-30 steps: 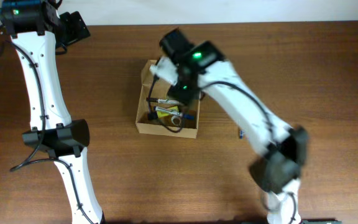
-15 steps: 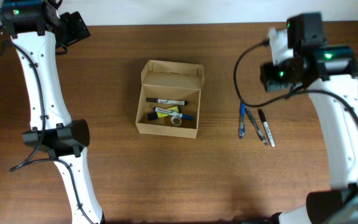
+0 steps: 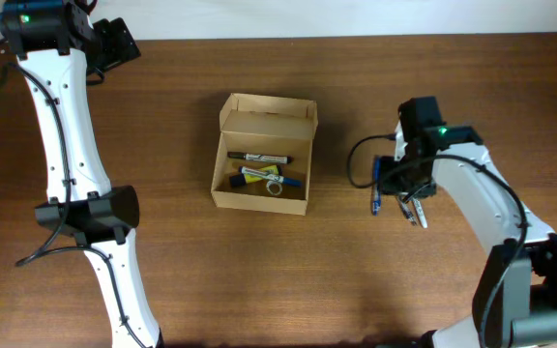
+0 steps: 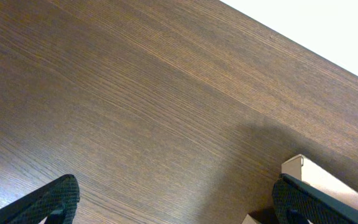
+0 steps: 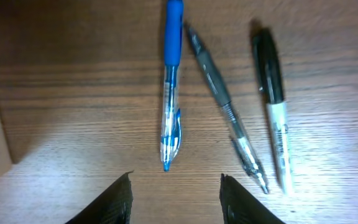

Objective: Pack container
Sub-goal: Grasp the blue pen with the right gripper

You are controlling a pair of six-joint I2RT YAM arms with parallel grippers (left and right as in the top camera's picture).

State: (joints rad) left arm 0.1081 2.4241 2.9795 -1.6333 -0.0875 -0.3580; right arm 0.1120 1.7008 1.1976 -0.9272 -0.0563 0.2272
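The tan cardboard container [image 3: 262, 165] sits mid-table with its lid flap open toward the back. Inside lie a black marker, a blue pen, a yellow item and a small ring. Its corner shows in the left wrist view [image 4: 309, 177]. My right gripper [image 3: 401, 193] is open and empty, low over three loose pens on the table: a blue pen [image 5: 171, 84], a grey pen [image 5: 225, 106] and a black-capped white marker [image 5: 273, 99]. The blue pen's tip lies just ahead of my jaws [image 5: 176, 193]. My left gripper [image 4: 173, 202] is open and empty, held high at the far left.
The three loose pens [image 3: 395, 196] lie side by side right of the container on the brown wooden table [image 3: 259, 280]. The table's white back edge runs along the top [image 3: 356, 17].
My right arm left the container, swung to the right side, then came down over the loose pens. The left arm has not moved.
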